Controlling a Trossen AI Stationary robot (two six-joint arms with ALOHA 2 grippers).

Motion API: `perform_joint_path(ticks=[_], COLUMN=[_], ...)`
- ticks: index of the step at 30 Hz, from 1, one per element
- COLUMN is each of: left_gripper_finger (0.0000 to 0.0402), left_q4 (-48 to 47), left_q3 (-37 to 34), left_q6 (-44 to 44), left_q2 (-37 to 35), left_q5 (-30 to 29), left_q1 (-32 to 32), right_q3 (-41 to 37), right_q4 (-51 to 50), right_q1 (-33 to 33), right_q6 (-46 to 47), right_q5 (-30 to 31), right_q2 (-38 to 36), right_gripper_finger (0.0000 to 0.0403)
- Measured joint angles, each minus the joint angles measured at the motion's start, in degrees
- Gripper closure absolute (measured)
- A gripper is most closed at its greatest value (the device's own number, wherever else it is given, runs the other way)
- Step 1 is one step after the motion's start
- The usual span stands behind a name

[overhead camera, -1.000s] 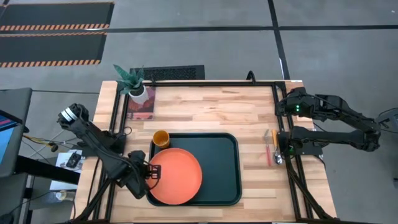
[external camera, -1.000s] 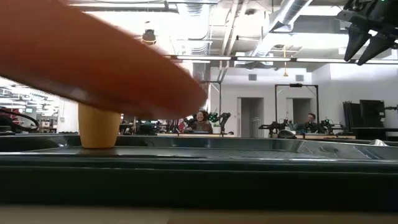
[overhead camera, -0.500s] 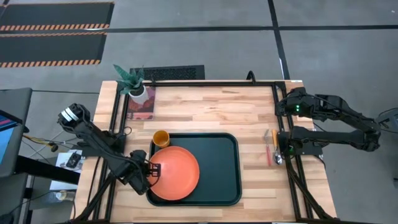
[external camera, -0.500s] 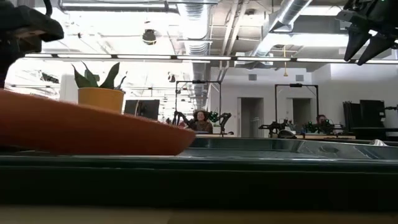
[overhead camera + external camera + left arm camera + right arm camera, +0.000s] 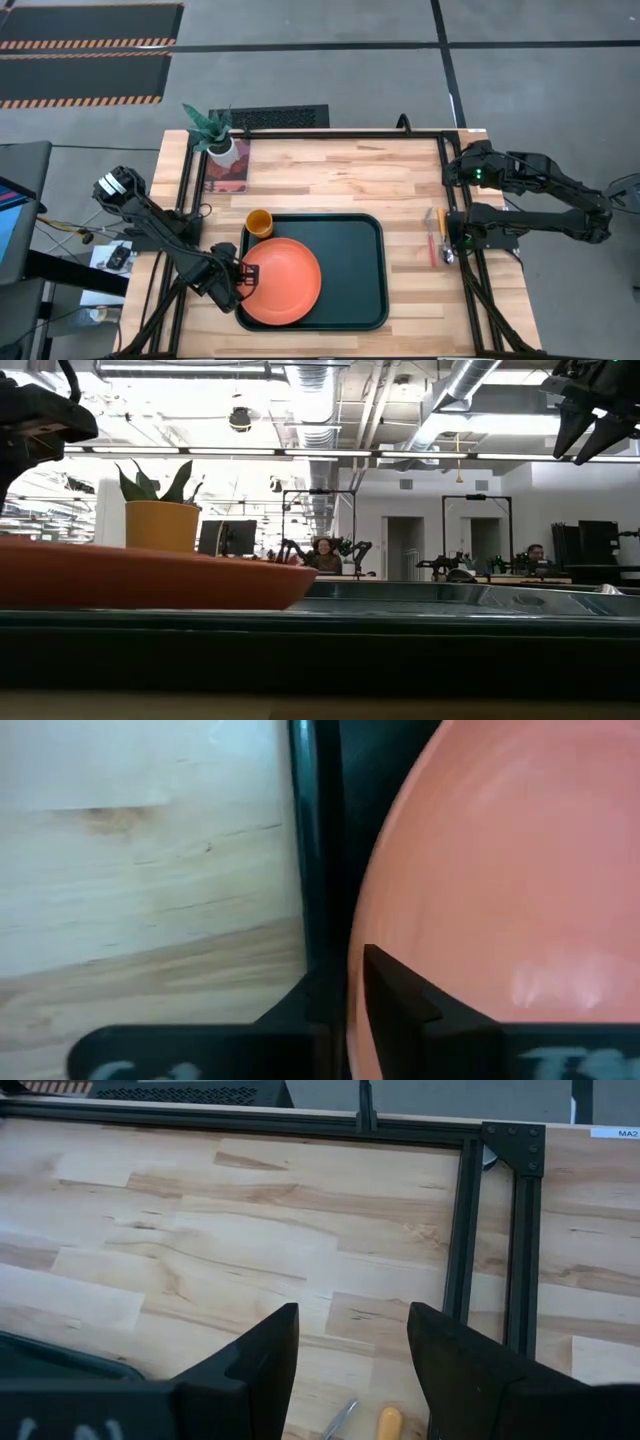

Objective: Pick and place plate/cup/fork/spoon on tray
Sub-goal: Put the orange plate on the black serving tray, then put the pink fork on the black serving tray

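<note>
A pale wooden table in a black frame stands on grey floor; behind it is an open workshop where people sit. A small label by the frame reads 'MA2'. The left gripper reaches low over the tray rim, its fingers clamped on the plate edge; the plate lies in the tray beside the cup. The right gripper hangs parted above the spoon and fork
</note>
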Motion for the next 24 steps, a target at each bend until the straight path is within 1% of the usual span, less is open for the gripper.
perform_joint_path(ticks=[10,14,20,24], left_gripper_finger=[0.0280,0.0251,0.0225,0.0218], left_q4=[0.4,0.2,-0.1,-0.4], left_q3=[0.1,1.5,2.4,2.4], left_q6=[-0.8,-1.2,-0.2,0.1], left_q2=[0.0,-1.1,-3.9,-6.3], left_q5=[1.1,0.5,0.0,-1.1], left_q1=[0.0,0.0,0.0,0.0], right_q3=[0.0,0.0,-0.1,-3.3], right_q4=[0.0,0.0,0.0,-0.1], right_q1=[0.0,0.0,0.1,0.2], right_q6=[0.0,0.1,-0.9,-0.5], right_q5=[0.0,-0.5,-5.7,-11.0], right_q2=[0.0,0.7,6.9,12.0], right_gripper_finger=[0.0189,0.0189,0.0194,0.0201])
